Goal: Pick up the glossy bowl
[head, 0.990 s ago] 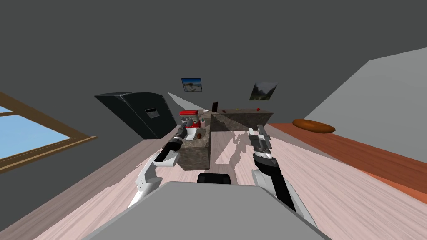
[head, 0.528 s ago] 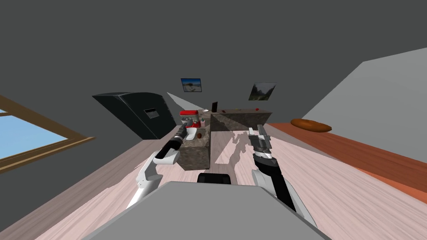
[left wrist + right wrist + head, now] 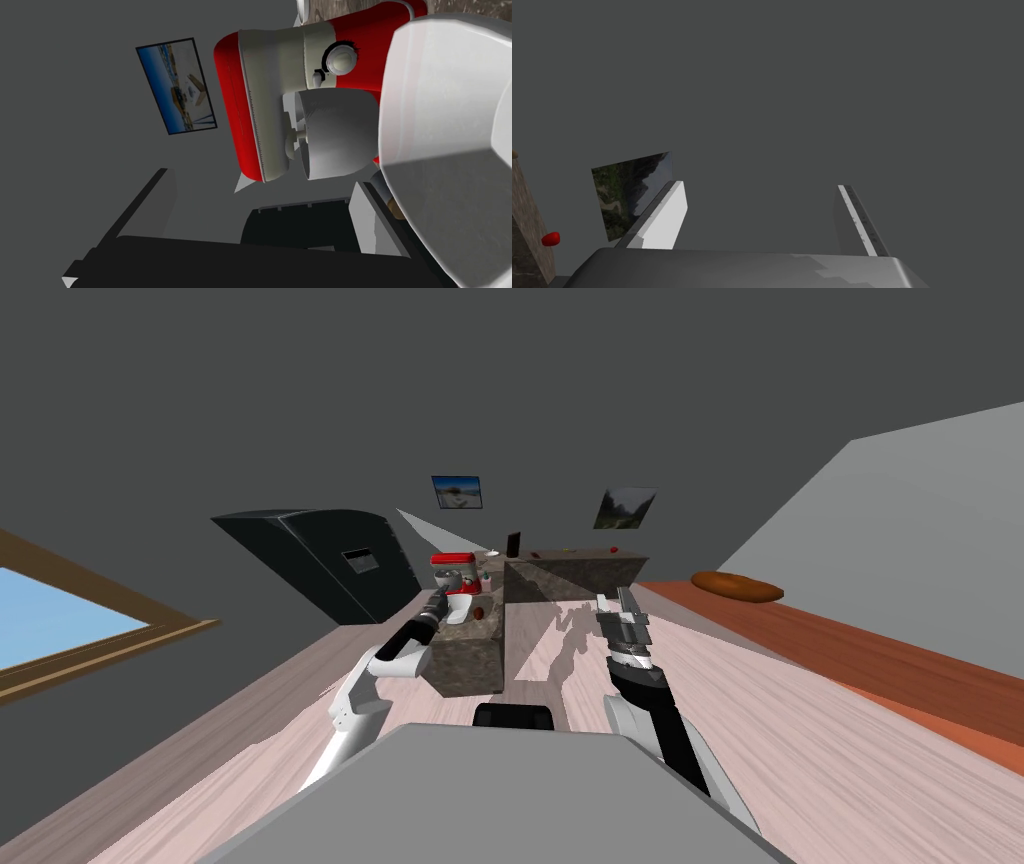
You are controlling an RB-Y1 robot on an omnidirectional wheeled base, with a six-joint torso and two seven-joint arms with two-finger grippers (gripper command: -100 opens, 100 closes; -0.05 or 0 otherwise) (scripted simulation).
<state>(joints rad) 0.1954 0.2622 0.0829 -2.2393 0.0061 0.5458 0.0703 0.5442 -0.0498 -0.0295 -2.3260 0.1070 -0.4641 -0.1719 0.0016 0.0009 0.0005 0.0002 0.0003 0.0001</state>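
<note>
The glossy white bowl sits on a speckled stone counter, just in front of a red stand mixer. In the left wrist view the bowl looms large, beside one finger of my left gripper and outside the gap between the fingers. That gripper is open and nothing lies between its fingers. The mixer and its grey mixing bowl stand straight ahead of it. My right gripper hangs open over the floor, away from the counter.
A dark, fridge-like cabinet stands left of the counter. A small brown object lies by the bowl. The counter runs on to the right with small items and a dark upright block. A window is at far left.
My left elbow has swung slightly while the gripper stays at the bowl. The head view has shifted a little. The right arm has not moved.
</note>
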